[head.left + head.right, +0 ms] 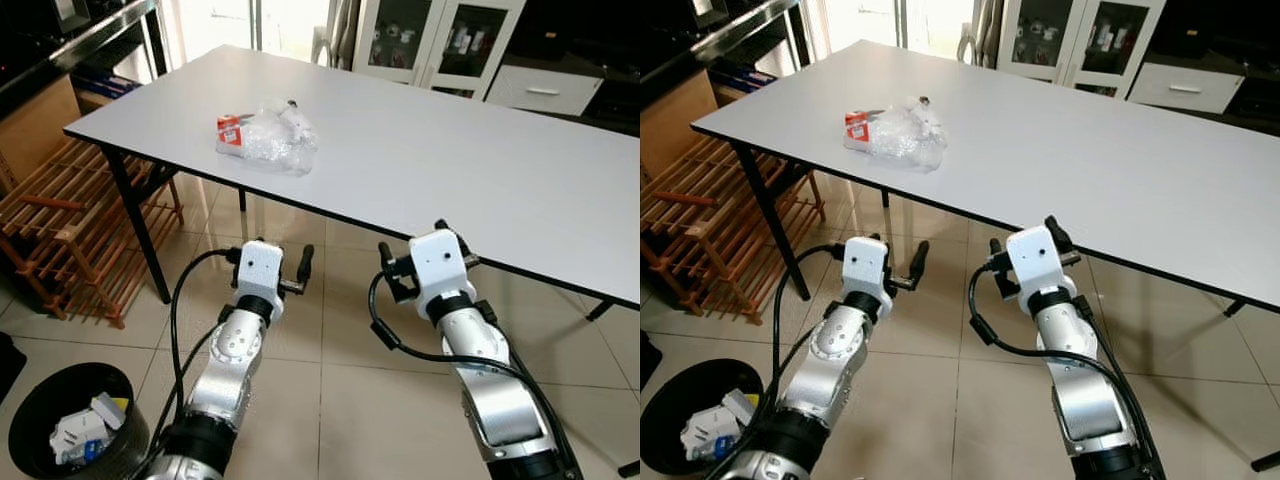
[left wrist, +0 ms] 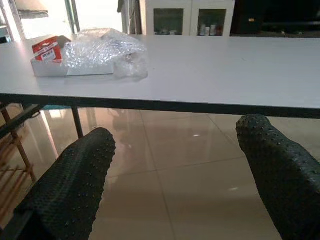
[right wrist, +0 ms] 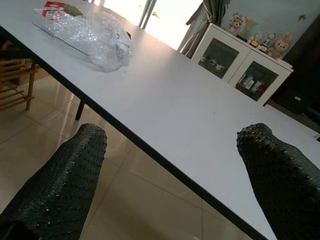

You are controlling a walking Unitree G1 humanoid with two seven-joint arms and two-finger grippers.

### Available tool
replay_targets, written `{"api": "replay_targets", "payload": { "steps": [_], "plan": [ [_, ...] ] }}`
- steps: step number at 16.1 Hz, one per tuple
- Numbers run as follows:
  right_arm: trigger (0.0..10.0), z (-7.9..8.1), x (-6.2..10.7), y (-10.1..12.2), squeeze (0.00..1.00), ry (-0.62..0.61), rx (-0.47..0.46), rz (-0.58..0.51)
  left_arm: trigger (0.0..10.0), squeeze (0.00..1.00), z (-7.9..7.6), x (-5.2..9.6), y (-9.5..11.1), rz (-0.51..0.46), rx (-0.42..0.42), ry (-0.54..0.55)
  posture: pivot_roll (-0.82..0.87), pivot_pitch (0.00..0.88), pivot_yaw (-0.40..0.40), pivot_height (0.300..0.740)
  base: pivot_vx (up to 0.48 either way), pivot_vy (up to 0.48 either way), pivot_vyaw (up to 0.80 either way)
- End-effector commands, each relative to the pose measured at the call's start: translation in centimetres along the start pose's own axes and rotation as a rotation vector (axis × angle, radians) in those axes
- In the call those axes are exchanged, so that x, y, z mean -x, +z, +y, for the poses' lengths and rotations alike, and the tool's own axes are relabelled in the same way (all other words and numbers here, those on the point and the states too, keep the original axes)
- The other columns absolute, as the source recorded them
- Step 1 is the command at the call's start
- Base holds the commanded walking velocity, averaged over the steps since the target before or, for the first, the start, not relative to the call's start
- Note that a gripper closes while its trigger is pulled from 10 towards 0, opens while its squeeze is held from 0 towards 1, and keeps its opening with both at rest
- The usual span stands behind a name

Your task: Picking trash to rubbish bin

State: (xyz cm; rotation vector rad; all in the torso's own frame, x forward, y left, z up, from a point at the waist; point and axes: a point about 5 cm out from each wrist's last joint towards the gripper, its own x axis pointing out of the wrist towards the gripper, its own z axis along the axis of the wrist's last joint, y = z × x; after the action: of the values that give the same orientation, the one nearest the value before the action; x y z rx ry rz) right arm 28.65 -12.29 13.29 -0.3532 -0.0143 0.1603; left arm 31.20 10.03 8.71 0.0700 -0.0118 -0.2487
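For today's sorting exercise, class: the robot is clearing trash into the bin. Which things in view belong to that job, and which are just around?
Part of the job:
bubble wrap bundle on the white table
small red-and-white box against it
black rubbish bin on the floor
left pincer, open
right pincer, open

Just around:
wooden rack
glass-door cabinet

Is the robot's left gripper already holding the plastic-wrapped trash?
No: the left gripper hangs open in front of the table edge, while the plastic-wrapped trash lies on top.

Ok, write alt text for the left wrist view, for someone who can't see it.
A white table seen from just above its edge carries a crumpled clear plastic wrap lying over a small white and red box. The left end effector is open, its two black studded fingers low in front over a glossy tiled floor.
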Motion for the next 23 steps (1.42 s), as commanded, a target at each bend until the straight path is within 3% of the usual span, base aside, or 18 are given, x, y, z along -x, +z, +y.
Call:
{"api": "replay_targets", "payload": {
  "steps": [1,6,9,12,16,19,23],
  "plan": [
    [10.0,-0.3,-0.2,-0.2,0.0,0.006,-0.008,0.003,10.0,0.0,-0.5,0.1,0.1,-0.007,-0.003,-0.003,-0.01,0.0,-0.062,0.74,0.0,0.0,0.0],
    [10.0,0.5,-0.4,-0.1,0.0,0.039,-0.001,-0.003,10.0,0.0,-0.2,-0.2,0.2,-0.005,0.025,0.022,0.0,0.0,-0.092,0.74,0.0,0.0,0.0],
    [10.0,-0.1,-0.7,0.0,0.0,0.027,-0.011,-0.006,10.0,0.0,0.5,-0.6,0.5,-0.018,0.029,0.051,-0.01,0.0,-0.094,0.74,0.0,0.0,0.0],
    [10.0,-0.2,-1.0,0.2,0.0,0.003,-0.03,-0.012,10.0,0.0,-0.4,-1.0,1.0,-0.033,0.01,0.006,-0.01,0.0,-0.069,0.74,0.0,0.0,0.0],
    [10.0,-0.2,-1.3,0.2,0.0,-0.011,-0.037,-0.012,10.0,0.0,0.0,-1.5,1.3,-0.038,0.01,-0.001,-0.02,0.0,-0.049,0.74,0.0,0.0,0.0],
    [10.0,-0.1,-1.4,0.3,0.0,-0.002,-0.031,-0.018,10.0,0.0,-1.0,-1.9,1.6,-0.043,0.011,-0.039,-0.02,0.0,-0.054,0.74,0.0,0.0,0.0],
    [10.0,-0.2,-1.5,0.2,0.0,-0.014,-0.033,-0.014,10.0,0.0,-0.4,-2.0,1.5,-0.031,0.015,-0.039,-0.03,0.0,-0.054,0.74,0.0,0.0,0.0]
  ]
}}
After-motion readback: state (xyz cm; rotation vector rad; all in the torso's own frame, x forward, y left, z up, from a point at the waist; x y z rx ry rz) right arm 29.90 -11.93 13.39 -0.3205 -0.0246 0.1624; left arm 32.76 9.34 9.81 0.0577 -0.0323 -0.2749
